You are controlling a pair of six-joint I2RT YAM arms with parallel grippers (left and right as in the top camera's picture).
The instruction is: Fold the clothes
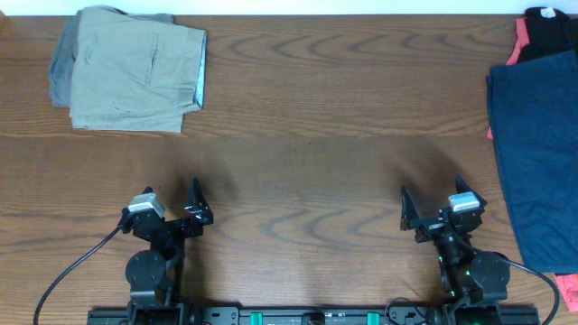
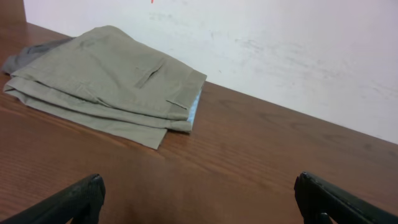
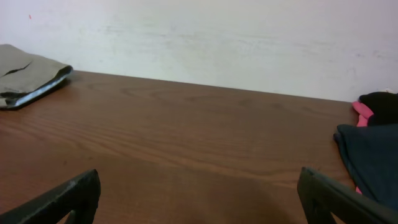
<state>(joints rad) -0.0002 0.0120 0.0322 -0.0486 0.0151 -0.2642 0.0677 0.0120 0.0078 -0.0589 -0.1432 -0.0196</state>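
The dark navy blue shorts (image 1: 537,153) lie spread flat at the table's right edge, running off the frame; they also show at the right of the right wrist view (image 3: 372,155). My left gripper (image 1: 172,197) is open and empty near the front left, fingers wide apart in the left wrist view (image 2: 199,199). My right gripper (image 1: 432,200) is open and empty near the front right, left of the shorts, fingers wide apart in its wrist view (image 3: 199,196).
Folded khaki-beige trousers (image 1: 135,68) sit at the back left on a grey garment (image 1: 60,63), also seen in the left wrist view (image 2: 106,81). A black garment with coral-pink edge (image 1: 546,32) lies at the back right. A white wall (image 3: 205,37) backs the wooden table (image 1: 298,171).
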